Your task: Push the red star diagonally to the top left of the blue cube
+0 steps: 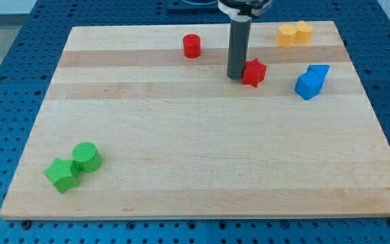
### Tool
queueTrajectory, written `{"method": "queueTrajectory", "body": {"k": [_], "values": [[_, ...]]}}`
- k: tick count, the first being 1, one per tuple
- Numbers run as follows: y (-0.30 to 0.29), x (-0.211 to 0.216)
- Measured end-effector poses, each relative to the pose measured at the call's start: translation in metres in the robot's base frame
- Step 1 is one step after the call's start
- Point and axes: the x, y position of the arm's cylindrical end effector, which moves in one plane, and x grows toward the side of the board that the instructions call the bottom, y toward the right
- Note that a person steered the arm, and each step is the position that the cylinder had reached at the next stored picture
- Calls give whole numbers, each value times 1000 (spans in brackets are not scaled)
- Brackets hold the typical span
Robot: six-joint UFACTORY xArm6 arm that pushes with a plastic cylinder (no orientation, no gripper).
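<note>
Wooden board (202,169) carries a red cylinder (191,45) at the view's top, yellow blocks (294,33) top right, green blocks (73,166) bottom left. Red star (254,72) lies left of the blue cube (308,85), touching my tip (235,74), a bare rod with nothing to pinch, on its right.

Straight dark grey rod (236,47), cylindrical and matte, smooth down to the flat-cut tip (235,76). Above, at the frame's top centre, a wider black collar edged by a pale ring.
</note>
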Motion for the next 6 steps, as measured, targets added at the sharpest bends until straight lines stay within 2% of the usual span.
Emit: {"method": "queueTrajectory", "body": {"k": [4, 5, 6], "values": [[56, -1], [55, -9], [44, -39]]}}
